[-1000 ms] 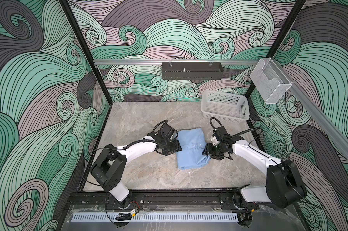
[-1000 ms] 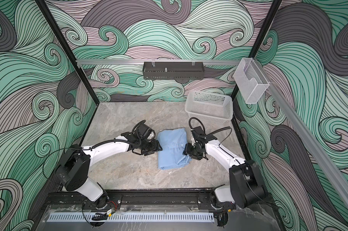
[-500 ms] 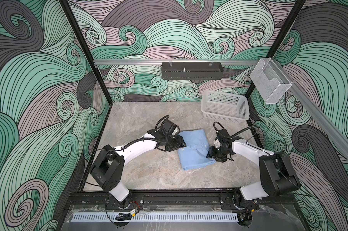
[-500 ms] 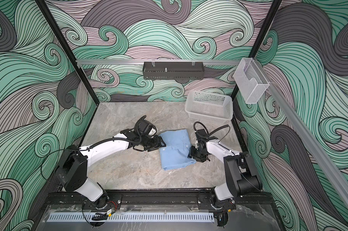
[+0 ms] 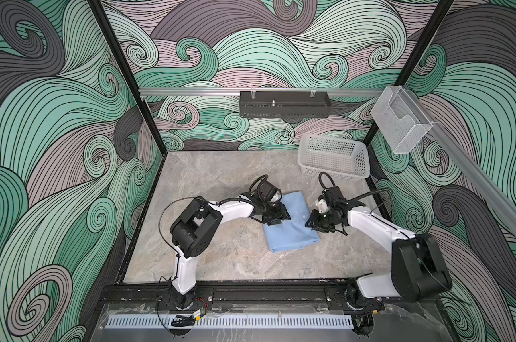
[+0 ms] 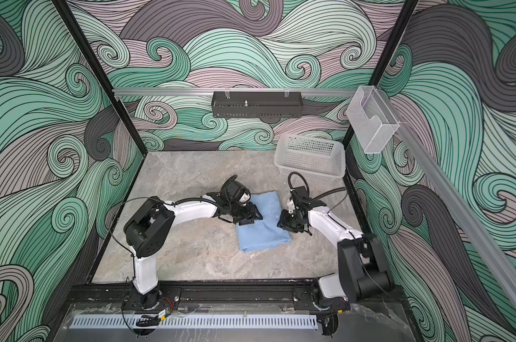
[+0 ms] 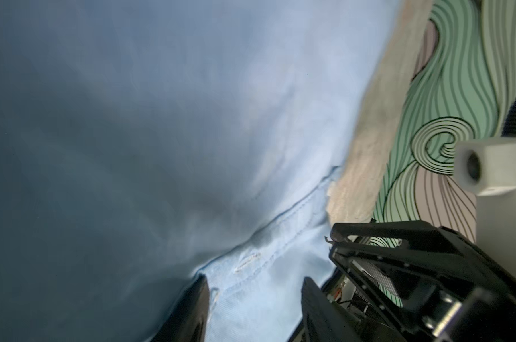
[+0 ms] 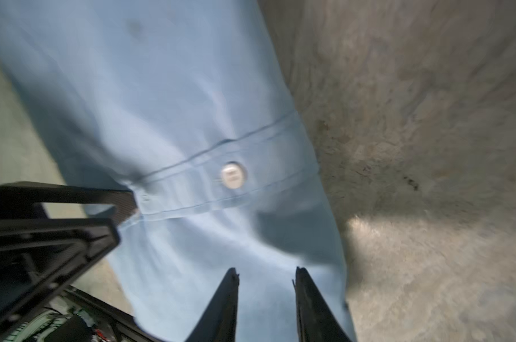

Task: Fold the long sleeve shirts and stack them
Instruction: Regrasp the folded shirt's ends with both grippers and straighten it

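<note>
Light blue shirt (image 5: pixel 292 235) was found folded into a rectangle at mid-frame on the desk (image 5: pixel 215 183), long axis running up-frame. The collar end could not be determined. Fabric was judged light, limp and slip-prone, so gripping through all layers at the side edges was advised. Left hand (image 5: pixel 277 219) and right hand (image 5: pixel 313 225) were seen there, jaws apart.
</note>
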